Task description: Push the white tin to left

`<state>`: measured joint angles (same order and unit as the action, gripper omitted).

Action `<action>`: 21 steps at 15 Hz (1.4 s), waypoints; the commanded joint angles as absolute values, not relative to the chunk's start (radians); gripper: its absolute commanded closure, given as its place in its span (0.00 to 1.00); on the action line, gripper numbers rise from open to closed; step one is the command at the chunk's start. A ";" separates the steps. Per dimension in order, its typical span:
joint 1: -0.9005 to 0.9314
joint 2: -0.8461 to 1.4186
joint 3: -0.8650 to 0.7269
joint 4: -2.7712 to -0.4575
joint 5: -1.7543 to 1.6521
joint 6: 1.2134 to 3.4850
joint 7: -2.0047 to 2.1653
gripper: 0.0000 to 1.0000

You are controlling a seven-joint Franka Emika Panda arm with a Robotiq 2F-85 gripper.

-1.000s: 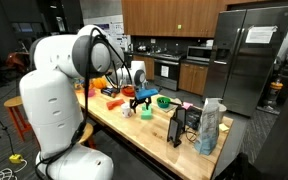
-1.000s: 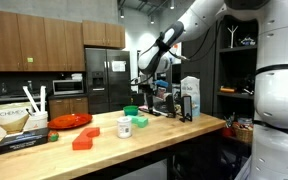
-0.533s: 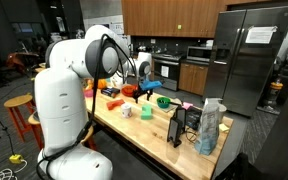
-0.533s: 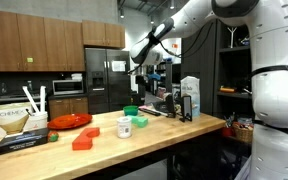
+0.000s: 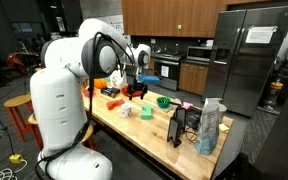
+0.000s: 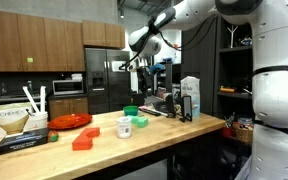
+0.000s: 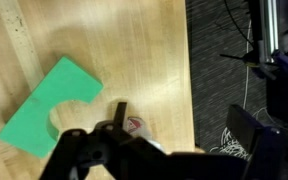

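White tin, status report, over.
Gripper high above the table, jaws open. White tin upright, untouched. Green bowl and teal block close by.

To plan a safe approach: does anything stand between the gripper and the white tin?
Nothing visible does. In an exterior view the gripper hangs high above the table, with only open air down to the white tin. The green block and green bowl sit close beside the tin, so the descent should probably avoid them.
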<state>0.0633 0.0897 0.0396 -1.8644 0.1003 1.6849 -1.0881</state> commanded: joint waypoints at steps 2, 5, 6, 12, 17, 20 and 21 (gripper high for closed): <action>0.055 0.132 0.055 -1.840 0.068 1.677 -1.130 0.00; 0.063 0.203 0.065 -1.847 0.032 1.730 -1.102 0.00; 0.066 0.224 0.071 -1.848 0.016 1.744 -1.094 0.00; 0.086 0.314 0.121 -1.845 -0.048 1.790 -1.094 0.00; 0.102 0.285 0.166 -1.859 -0.034 1.804 -1.113 0.00; 0.109 0.280 0.188 -1.852 -0.021 1.801 -1.124 0.00; 0.111 0.279 0.193 -1.852 -0.022 1.799 -1.127 0.00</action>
<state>0.1118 0.3062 0.1808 -1.8436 -0.0298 1.8004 -1.1051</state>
